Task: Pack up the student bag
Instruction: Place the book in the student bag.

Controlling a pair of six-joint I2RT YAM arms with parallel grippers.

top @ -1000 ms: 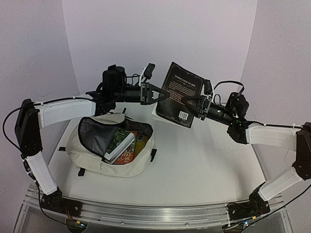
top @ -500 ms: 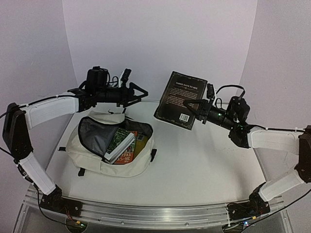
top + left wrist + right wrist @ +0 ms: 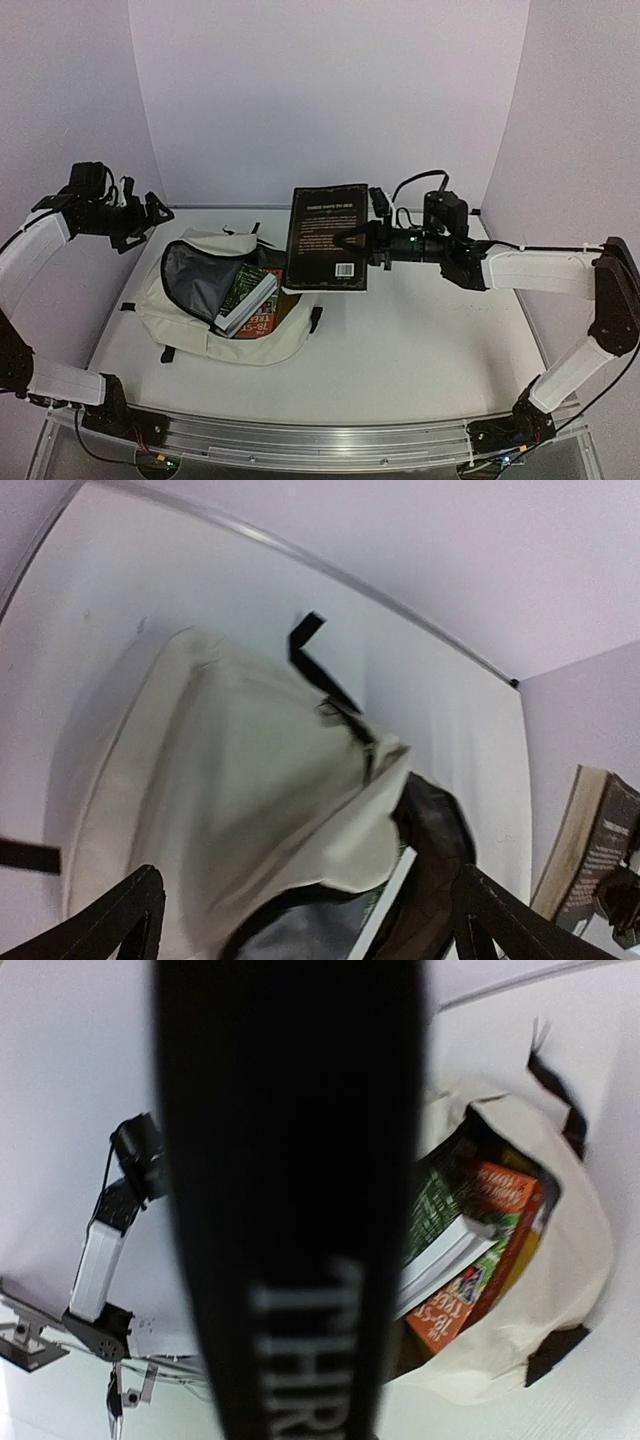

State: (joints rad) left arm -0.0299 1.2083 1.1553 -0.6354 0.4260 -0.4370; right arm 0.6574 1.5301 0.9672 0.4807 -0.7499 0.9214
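Student bag [image 3: 170, 310] is lying unzipped on the surface [image 3: 430, 340], top view; the right tool [image 3: 352, 238] is gripping a dark book [image 3: 320, 220] above its right rim, the left tool [image 3: 148, 215] hovering off its far-left corner. Left wrist: spread, empty fingers [image 3: 130, 920] are framing cream fabric. Right wrist: books [image 3: 470, 1260] are showing inside.

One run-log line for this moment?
right gripper shut on black book at student bag mouth | left gripper open, empty, off left | books inside bag
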